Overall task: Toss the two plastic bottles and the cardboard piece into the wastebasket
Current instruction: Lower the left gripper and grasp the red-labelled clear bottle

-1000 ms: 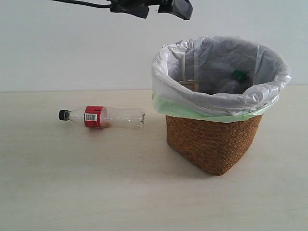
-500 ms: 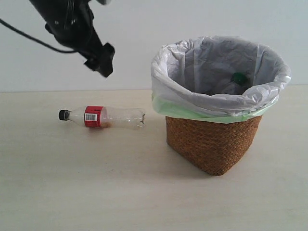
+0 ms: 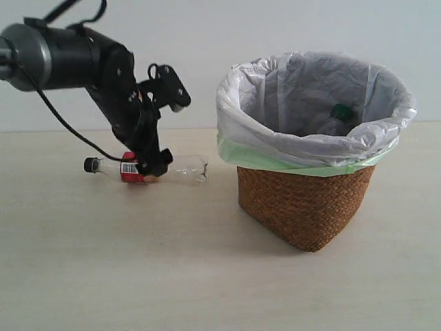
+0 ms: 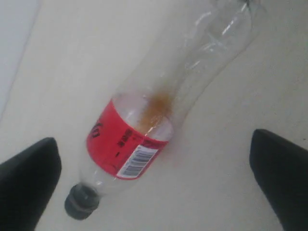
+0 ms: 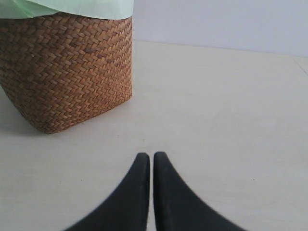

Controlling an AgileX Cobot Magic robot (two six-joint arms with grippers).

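Observation:
The slim clear bottle with black cap and red label (image 3: 187, 169) (image 4: 159, 110) lies on its side on the table, left of the wastebasket (image 3: 303, 203) (image 5: 67, 72). My left gripper (image 3: 167, 134) (image 4: 153, 159) is open just above it, one finger on each side of the label end, not touching. The green-capped bottle (image 3: 340, 110) rests inside the basket's white bag. The cardboard piece is hidden. My right gripper (image 5: 151, 157) is shut and empty, low over the table beside the basket; the exterior view does not show it.
The bag's white rim with a pale green edge (image 3: 275, 158) folds over the wicker and flares wider than it. A pale wall stands behind the beige table (image 3: 138, 262). The left arm's cable (image 3: 69, 127) hangs in front of the bottle.
The left arm swung from above the basket leftward and down, its open gripper now over the red-label bottle. The cardboard piece seen at the basket's inner edge one second ago no longer shows.

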